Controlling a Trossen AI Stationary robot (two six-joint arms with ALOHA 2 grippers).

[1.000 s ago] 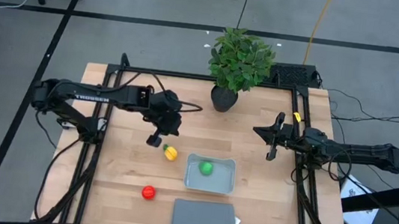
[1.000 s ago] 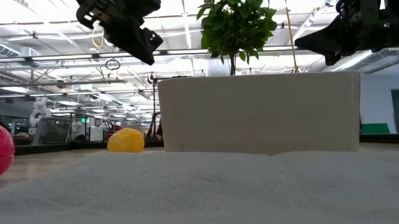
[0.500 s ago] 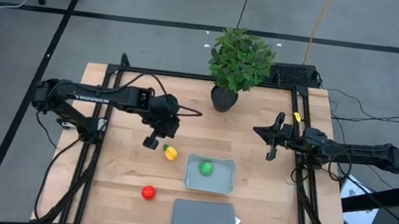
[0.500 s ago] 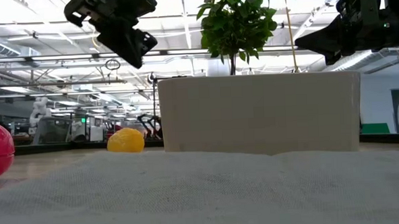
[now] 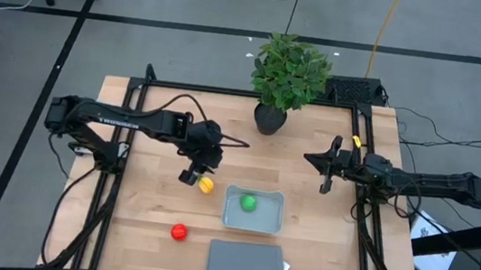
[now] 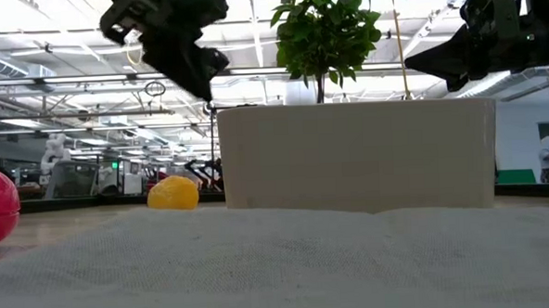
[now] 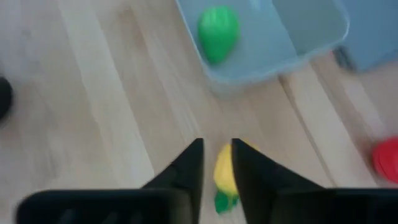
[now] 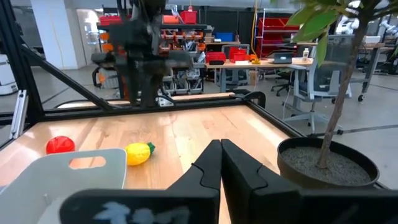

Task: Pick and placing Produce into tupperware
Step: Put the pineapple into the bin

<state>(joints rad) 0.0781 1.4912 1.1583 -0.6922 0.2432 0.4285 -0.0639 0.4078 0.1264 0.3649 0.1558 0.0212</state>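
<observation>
My left gripper hangs high above the table, just left of the yellow fruit with the green tip. In the left wrist view its fingers stand narrowly open, and the yellow fruit shows through the gap. The low view shows that gripper well above the fruit. The green fruit lies inside the tupperware. The red fruit rests on the table near the front edge. My right gripper waits shut at the table's right side.
A flat grey cloth lies just in front of the tupperware. A potted plant stands at the far edge. Bare wood lies between the tub and the right arm, and left of the red fruit.
My left gripper has swung a little toward the table's left, then back right and toward the near edge. It now hangs close beside the yellow fruit, still high. The fruits, tub and right arm have kept still.
</observation>
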